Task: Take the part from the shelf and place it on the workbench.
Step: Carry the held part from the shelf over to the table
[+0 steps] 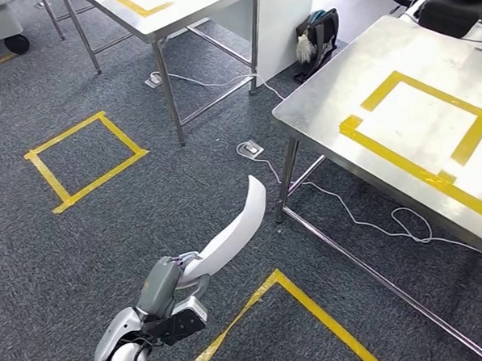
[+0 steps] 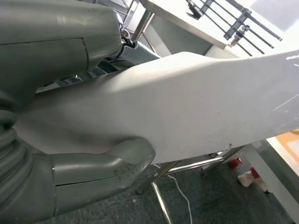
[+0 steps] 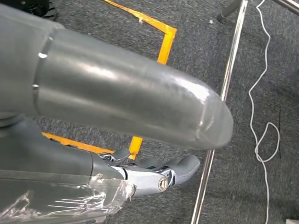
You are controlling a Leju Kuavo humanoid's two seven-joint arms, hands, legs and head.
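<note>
White part [image 1: 232, 233] gripped by left hand [image 1: 165, 285]; right hand [image 3: 151, 175] hangs empty, fingers apart.

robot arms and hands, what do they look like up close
The left arm is silver with a dark joint section. The left hand has a grey cover, a thick smooth grey thumb and silver metal finger links. The right hand is alike: a rounded grey thumb, scuffed at the tip, darker fingers with a screw, and crinkled clear tape.

left hand [image 1: 170, 285] grips the white part [image 1: 235, 233]; right hand [image 3: 116, 140] fingers apart, holding nothing.
</note>
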